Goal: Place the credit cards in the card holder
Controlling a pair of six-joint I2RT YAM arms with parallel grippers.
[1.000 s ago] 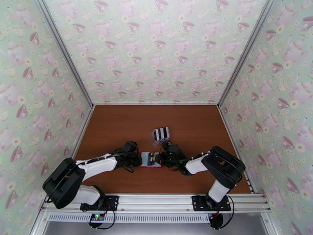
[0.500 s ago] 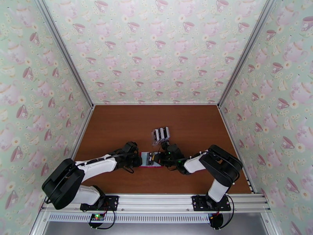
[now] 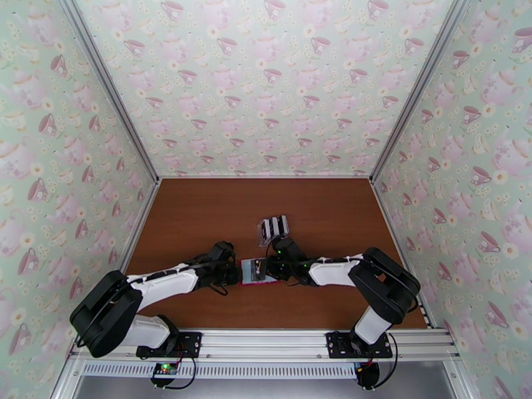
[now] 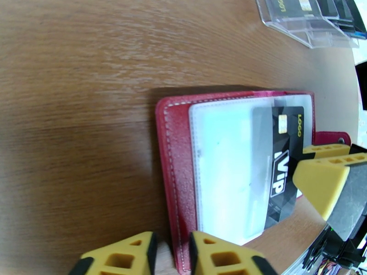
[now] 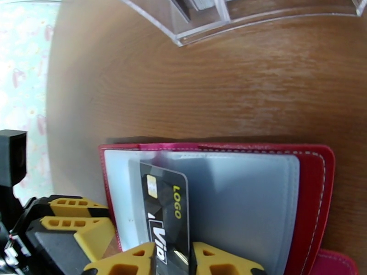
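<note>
The red card holder (image 3: 257, 271) lies open on the brown table between both arms. In the left wrist view its red cover (image 4: 172, 147) frames clear grey pockets, and a black VIP credit card (image 4: 282, 166) sits partly inside one pocket. My left gripper (image 4: 172, 247) is shut on the card holder's near edge. My right gripper (image 5: 173, 254) is shut on the black card (image 5: 165, 207), whose far end is under the pocket film of the card holder (image 5: 316, 189). From above, the left gripper (image 3: 234, 272) and right gripper (image 3: 270, 267) flank the card holder.
A clear plastic slotted stand (image 3: 274, 227) with several dark cards stands just behind the card holder, also the stand (image 4: 312, 21) and its front wall (image 5: 229, 17) in the wrist views. Patterned walls enclose the table (image 3: 199, 214); open wood lies behind and beside the stand.
The right arm has stretched leftward and lower, carrying the black card further over the card holder. The left arm has barely moved.
</note>
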